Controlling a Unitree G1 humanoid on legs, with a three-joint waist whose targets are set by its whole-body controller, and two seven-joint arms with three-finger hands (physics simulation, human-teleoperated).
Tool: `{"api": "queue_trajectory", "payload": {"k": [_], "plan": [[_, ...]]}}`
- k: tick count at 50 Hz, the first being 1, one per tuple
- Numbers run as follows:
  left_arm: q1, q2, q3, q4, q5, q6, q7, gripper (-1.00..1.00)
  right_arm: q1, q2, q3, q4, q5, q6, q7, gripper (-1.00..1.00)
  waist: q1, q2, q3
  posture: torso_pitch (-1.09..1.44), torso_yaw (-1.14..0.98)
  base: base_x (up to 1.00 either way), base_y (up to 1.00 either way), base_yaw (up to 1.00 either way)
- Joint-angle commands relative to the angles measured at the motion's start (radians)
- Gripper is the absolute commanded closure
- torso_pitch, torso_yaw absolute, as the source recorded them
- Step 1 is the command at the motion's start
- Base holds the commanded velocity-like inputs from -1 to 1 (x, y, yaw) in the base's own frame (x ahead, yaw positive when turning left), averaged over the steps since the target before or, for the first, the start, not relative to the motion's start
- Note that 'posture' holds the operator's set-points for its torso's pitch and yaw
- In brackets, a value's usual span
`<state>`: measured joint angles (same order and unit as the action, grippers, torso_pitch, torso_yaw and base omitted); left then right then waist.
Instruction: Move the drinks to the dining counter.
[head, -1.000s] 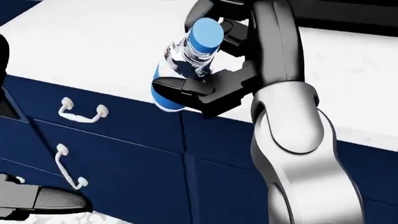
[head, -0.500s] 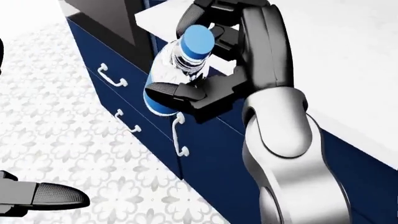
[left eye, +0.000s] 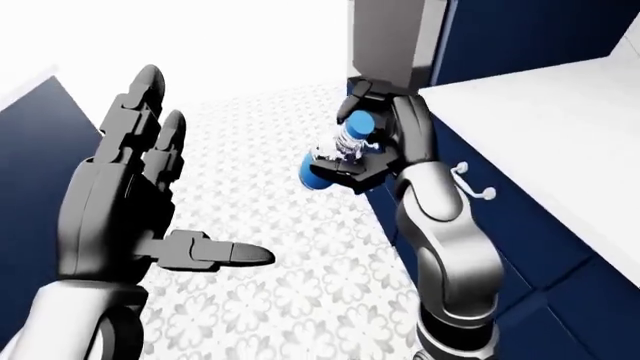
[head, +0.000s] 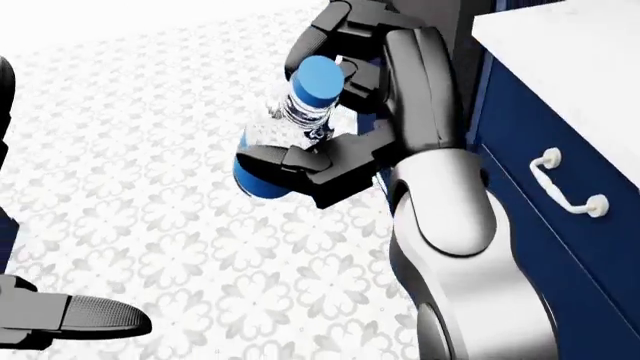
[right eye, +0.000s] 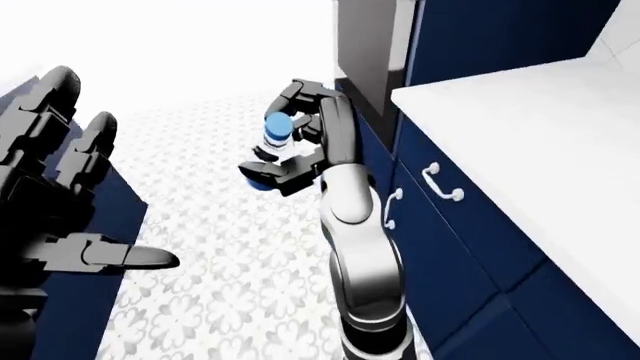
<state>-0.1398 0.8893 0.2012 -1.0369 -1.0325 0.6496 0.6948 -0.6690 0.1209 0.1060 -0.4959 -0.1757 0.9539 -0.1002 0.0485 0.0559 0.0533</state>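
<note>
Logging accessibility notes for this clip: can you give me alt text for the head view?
The robot's right hand grips a clear water bottle with a blue cap, its fingers closed round it, above a floral-patterned tile floor. Navy cabinets with a white handle run down the right edge.

One water bottle (head: 285, 139), two robot hands, a left hand (left eye: 120, 202) and a right hand (head: 335, 97), and two drawer handles (right eye: 440, 184).

No text, brand, number or sign can be read anywhere. The water bottle (head: 285, 127) gripped in the right hand (head: 340, 97) shows only a plain blue cap and blue band, too blurred for lettering.
</note>
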Motion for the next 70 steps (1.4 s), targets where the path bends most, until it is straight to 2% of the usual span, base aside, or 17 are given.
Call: {"api": "queue_trajectory", "payload": {"k": [1, 5, 7, 15, 23, 34, 37, 38, 39, 48, 51, 52, 53, 62, 66, 68, 70], "plan": [[-0.013, 0.007, 0.022, -0.01, 0.024, -0.023, -0.008, -1.0, -0.026, -0.001, -0.015, -0.031, 0.01, -0.072, -0.018, 1.0, -0.007, 0.005, -0.011, 0.0, 0.0, 0.0, 0.0, 1.0], [-0.017, 0.013, 0.023, -0.01, 0.015, -0.024, 0.0, -1.0, -0.022, -0.009, -0.015, -0.029, 0.023, -0.076, -0.028, 1.0, -0.023, -0.039, -0.007, 0.0, 0.0, 0.0, 0.0, 1.0], [-0.014, 0.016, 0.026, -0.01, 0.012, -0.028, 0.0, -1.0, -0.023, -0.011, -0.014, -0.03, 0.026, -0.076, -0.031, 1.0, -0.031, -0.1, -0.028, 0.0, 0.0, 0.0, 0.0, 1.0], [0.0, 0.032, 0.037, -0.01, 0.001, -0.045, 0.004, -1.0, -0.025, -0.012, -0.008, -0.046, 0.026, -0.062, -0.038, 1.0, -0.031, -0.042, -0.014, 0.0, 0.0, 0.0, 0.0, 1.0], [0.001, 0.031, 0.031, -0.01, 0.006, -0.049, 0.003, -1.0, -0.026, -0.013, -0.009, -0.042, 0.025, -0.065, -0.035, 1.0, -0.035, 0.081, -0.038, 0.0, 0.0, 0.0, 0.0, 1.0], [-0.023, 0.044, 0.017, -0.01, -0.008, -0.043, 0.022, -1.0, -0.037, -0.021, -0.01, -0.058, 0.017, -0.041, -0.023, 1.0, -0.021, -0.033, -0.006, 0.0, 0.0, 0.0, 0.0, 1.0], [-0.024, 0.048, 0.015, -0.01, -0.01, -0.045, 0.025, -1.0, -0.038, -0.021, -0.006, -0.061, 0.01, -0.038, -0.021, 1.0, -0.031, -0.124, -0.054, 0.0, 0.0, 0.0, 0.0, 1.0], [-0.023, 0.047, 0.014, -0.01, -0.008, -0.046, 0.024, -1.0, -0.037, -0.02, -0.006, -0.061, 0.009, -0.038, -0.019, 1.0, -0.038, -0.075, -0.013, 0.0, 0.0, 0.0, 0.0, 1.0], [-0.024, 0.049, 0.017, -0.01, -0.012, -0.046, 0.025, -1.0, -0.037, -0.021, -0.006, -0.062, 0.006, -0.037, -0.019, 1.0, -0.031, -0.084, -0.009, 0.0, 0.0, 0.0, 0.0, 1.0], [-0.013, 0.045, 0.01, -0.01, 0.003, -0.054, 0.02, -1.0, -0.025, -0.016, -0.003, -0.062, -0.003, -0.048, -0.015, 1.0, -0.038, 0.005, -0.01, 0.0, 0.0, 0.0, 0.0, 1.0], [-0.011, 0.048, 0.019, -0.01, -0.003, -0.055, 0.02, -1.0, -0.022, -0.012, 0.002, -0.062, -0.006, -0.05, -0.014, 1.0, -0.039, 0.064, -0.022, 0.0, 0.0, 0.0, 0.0, 1.0], [-0.011, 0.049, 0.019, -0.01, -0.005, -0.056, 0.021, -1.0, -0.021, -0.011, 0.002, -0.063, -0.007, -0.05, -0.014, 1.0, -0.036, 0.097, -0.053, 0.0, 0.0, 0.0, 0.0, 1.0], [-0.009, 0.05, 0.018, -0.01, -0.003, -0.057, 0.021, -1.0, -0.019, -0.01, 0.0, -0.062, -0.007, -0.052, -0.013, 1.0, -0.026, 0.068, -0.017, 0.0, 0.0, 0.0, 0.0, 1.0], [0.002, 0.05, 0.03, -0.01, -0.006, -0.062, 0.016, -1.0, -0.016, -0.005, -0.004, -0.057, 0.001, -0.063, -0.022, 1.0, -0.017, -0.021, -0.004, 0.0, 0.0, 0.0, 0.0, 1.0], [0.002, 0.046, 0.03, -0.01, -0.002, -0.06, 0.012, -1.0, -0.018, -0.007, -0.005, -0.056, 0.005, -0.062, -0.025, 1.0, -0.027, -0.103, -0.038, 0.0, 0.0, 0.0, 0.0, 1.0], [-0.001, 0.047, 0.032, -0.01, -0.007, -0.058, 0.015, -1.0, -0.02, -0.008, -0.008, -0.058, 0.009, -0.062, -0.026, 1.0, -0.028, -0.086, -0.009, 0.0, 0.0, 0.0, 0.0, 0.99], [-0.002, 0.056, 0.033, -0.01, -0.016, -0.062, 0.021, -1.0, -0.021, -0.009, -0.009, -0.06, 0.012, -0.059, -0.028, 1.0, -0.035, -0.079, -0.022, 0.0, 0.0, 0.0, 0.0, 0.71]]}}
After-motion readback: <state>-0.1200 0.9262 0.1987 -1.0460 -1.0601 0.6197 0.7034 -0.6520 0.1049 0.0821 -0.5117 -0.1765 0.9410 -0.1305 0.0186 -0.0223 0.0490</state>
